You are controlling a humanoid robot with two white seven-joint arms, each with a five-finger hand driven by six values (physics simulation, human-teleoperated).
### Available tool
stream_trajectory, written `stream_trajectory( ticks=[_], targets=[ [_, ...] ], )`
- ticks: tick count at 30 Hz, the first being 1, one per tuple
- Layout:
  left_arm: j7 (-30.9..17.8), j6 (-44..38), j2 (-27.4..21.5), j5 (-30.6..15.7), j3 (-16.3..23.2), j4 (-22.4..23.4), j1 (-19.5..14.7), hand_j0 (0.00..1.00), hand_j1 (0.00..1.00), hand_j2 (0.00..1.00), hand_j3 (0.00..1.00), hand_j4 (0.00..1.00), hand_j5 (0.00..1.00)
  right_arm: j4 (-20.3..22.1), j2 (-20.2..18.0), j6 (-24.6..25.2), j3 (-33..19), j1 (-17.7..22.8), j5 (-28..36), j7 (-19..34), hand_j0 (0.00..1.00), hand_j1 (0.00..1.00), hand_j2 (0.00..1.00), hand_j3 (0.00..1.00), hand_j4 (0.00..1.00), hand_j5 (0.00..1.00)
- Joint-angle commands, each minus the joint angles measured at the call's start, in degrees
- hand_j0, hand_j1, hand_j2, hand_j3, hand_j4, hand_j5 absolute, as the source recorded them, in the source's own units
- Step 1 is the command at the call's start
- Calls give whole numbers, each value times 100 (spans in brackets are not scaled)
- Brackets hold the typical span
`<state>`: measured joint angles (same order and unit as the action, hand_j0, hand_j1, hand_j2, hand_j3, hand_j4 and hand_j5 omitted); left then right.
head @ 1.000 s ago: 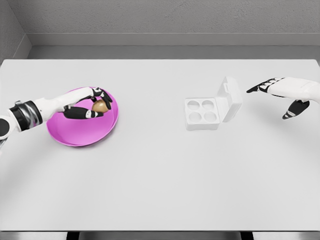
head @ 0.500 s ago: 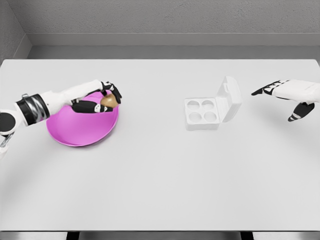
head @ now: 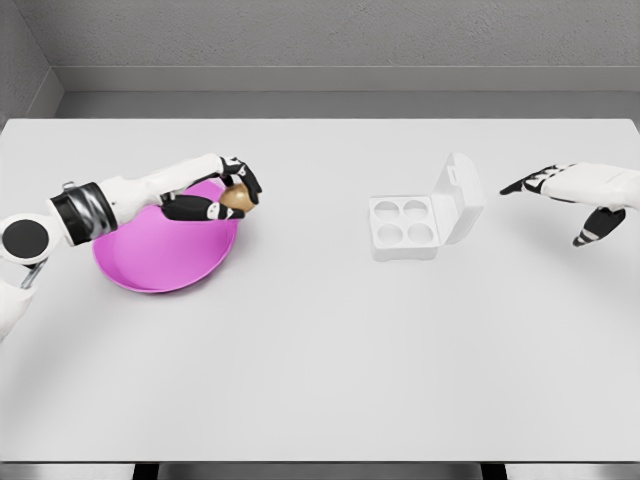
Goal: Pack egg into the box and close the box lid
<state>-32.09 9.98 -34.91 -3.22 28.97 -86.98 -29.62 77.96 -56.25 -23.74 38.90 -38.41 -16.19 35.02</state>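
Egg-packing scene: white bench (head: 320,350) spreads wide, pink plate (head: 150,262) at left, box (head: 405,227) right of centre with lid (head: 458,198) propped open. My left robot hand (head: 222,196) grips the brown egg (head: 236,198) above the plate's far-right rim. My right robot hand (head: 570,190) hovers with fingers spread, right of the box.

Glossy pink plate (head: 150,270) — matt white box (head: 404,227).
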Motion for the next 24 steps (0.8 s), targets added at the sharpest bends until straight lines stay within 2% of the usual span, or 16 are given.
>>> stream_trajectory(
  ticks=[1,24],
  targets=[
    [-8,-4,63,-29,3,-21,0,40,40,40,40,40,40,0,-9,10,4,0,19,-2,100,100,100,100,100,100],
    [-60,-4,476,15,38,-21,-114,40,40,40,40,40,40,0,-9,10,22,-70,19,-2,100,100,100,100,100,100]
  ],
)
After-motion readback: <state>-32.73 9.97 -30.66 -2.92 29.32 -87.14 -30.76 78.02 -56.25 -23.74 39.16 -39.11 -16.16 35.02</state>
